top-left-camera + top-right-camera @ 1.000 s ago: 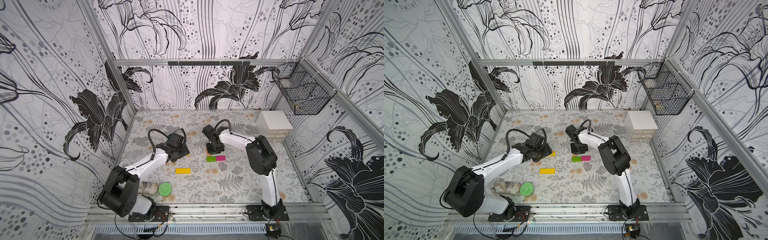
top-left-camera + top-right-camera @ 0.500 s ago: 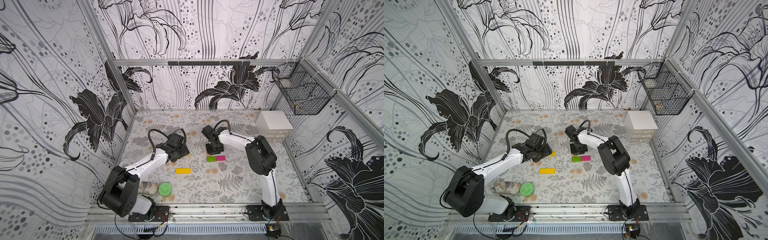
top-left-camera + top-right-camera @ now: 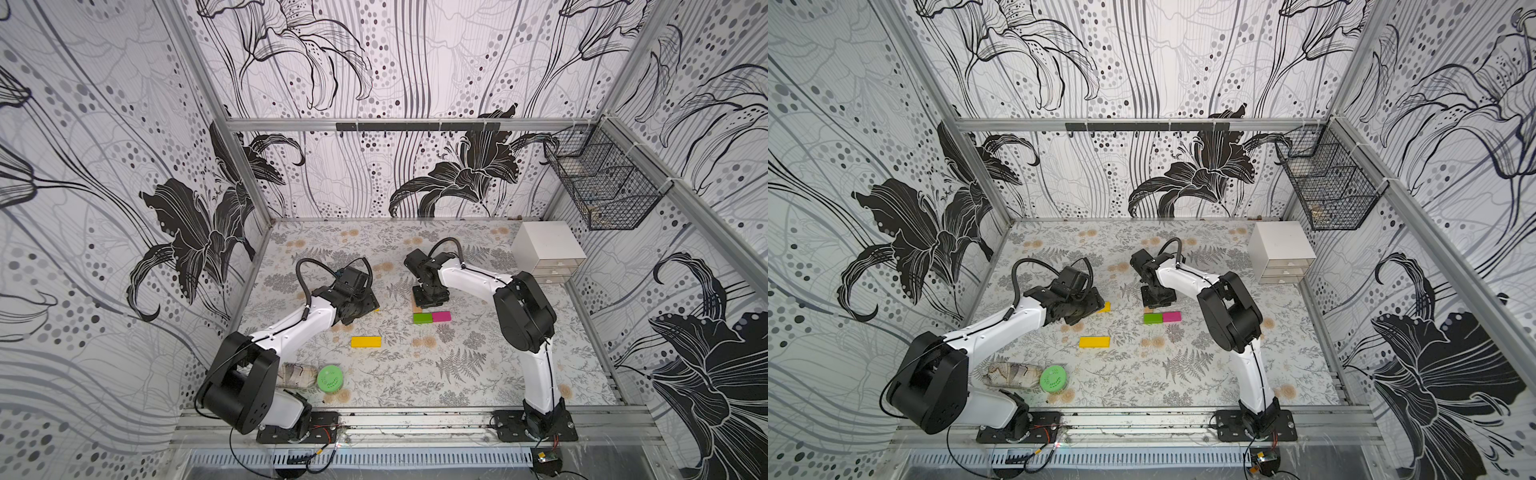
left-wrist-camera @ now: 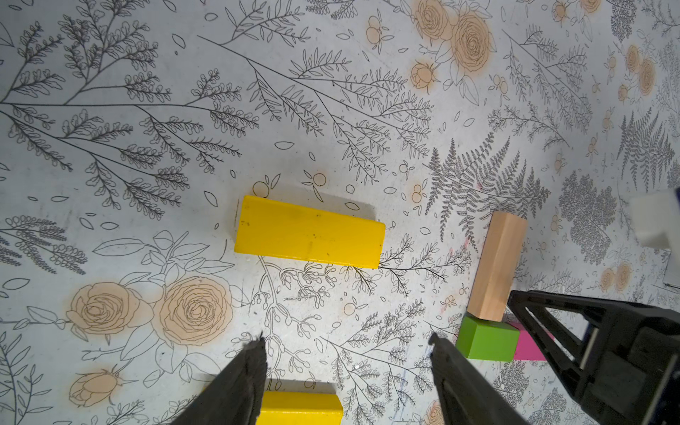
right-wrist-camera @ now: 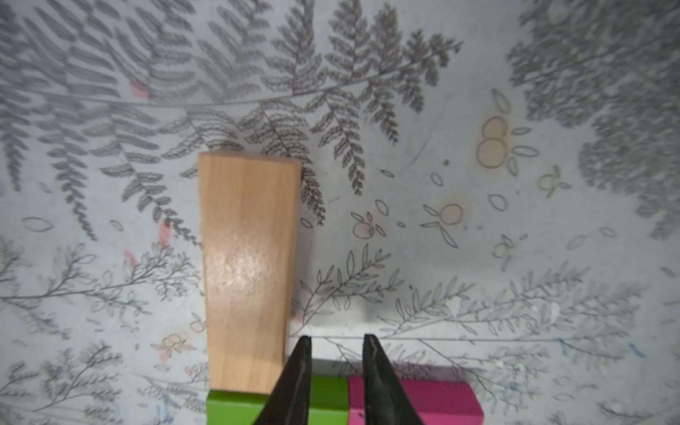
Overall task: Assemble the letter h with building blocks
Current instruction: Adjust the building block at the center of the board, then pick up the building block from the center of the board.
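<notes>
Left gripper [image 4: 346, 338] hangs wide-jawed over a yellow block [image 4: 300, 410], right gripper [image 5: 337, 338] narrowly parted (empty) above the green block [image 5: 228, 410].

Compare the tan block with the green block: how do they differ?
The tan block is bare wood; the green block is painted. The tan block is longer, the green block shorter. The tan block runs front to back; the green block lies crosswise at its near end. Both lie flat, touching.

A robotics lab cell: aluminium frame [image 3: 282, 124], printed floral walls [image 3: 374, 62], arms [image 3: 293, 328] bolted to a rail [image 3: 415, 420].
</notes>
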Motion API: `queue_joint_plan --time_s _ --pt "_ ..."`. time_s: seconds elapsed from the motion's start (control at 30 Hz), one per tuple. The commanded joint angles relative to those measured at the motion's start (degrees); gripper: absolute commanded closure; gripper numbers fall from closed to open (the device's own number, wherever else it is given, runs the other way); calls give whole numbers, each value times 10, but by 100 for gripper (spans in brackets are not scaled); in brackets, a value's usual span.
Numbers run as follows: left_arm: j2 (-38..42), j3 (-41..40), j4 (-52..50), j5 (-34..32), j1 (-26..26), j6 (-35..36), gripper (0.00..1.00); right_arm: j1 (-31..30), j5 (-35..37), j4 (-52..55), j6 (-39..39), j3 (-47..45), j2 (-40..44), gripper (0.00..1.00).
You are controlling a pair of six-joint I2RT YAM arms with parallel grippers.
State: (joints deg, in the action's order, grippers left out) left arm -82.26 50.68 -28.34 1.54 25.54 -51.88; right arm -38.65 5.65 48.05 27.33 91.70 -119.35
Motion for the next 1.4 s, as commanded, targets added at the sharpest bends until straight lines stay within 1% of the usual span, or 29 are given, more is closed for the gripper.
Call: queue_joint_plan --time_s 0.0,0.07,0.17,0.23,0.27,0.37,0.43,0.53,0.67,0.8,0.9,1.1,1.2,1.37 --pt "0 1 -8 -4 -5 2 27 -7 26 22 -10 12 64 70" --pt "5 -2 -14 -15 -5 -3 27 -18 29 10 -14 -4 95 64" --pt "14 -6 -39 -47 -8 -23 27 -55 32 -17 -32 -31 140 48" --pt "17 -12 -64 -76 -18 -50 27 -88 35 -34 -48 -45 162 41" --pt "20 -17 -70 -80 -25 -61 27 -101 34 -40 -53 -49 168 38" --pt "34 -42 -65 -66 -54 -92 29 -153 24 -68 -77 -65 183 32" --pt "50 -59 -64 -62 -72 -109 30 -183 23 -84 -86 -71 179 28" --pt "79 -77 -74 -71 -94 -130 38 -213 -13 -108 -98 -76 158 26" --pt "128 -96 -92 -94 -117 -150 39 -242 -47 -118 -142 -47 109 17" --pt "159 -103 -113 -110 -133 -154 41 -247 -71 -103 -176 4 47 16" --pt "169 -107 -120 -113 -140 -152 42 -247 -78 -96 -188 31 17 16" --pt "165 -109 -118 -108 -146 -149 46 -247 -78 -68 -195 89 -49 18" --pt "164 -106 -118 -108 -146 -147 46 -246 -75 -64 -193 98 -70 20" --pt "162 -103 -121 -111 -147 -138 45 -246 -78 -67 -185 97 -82 22"
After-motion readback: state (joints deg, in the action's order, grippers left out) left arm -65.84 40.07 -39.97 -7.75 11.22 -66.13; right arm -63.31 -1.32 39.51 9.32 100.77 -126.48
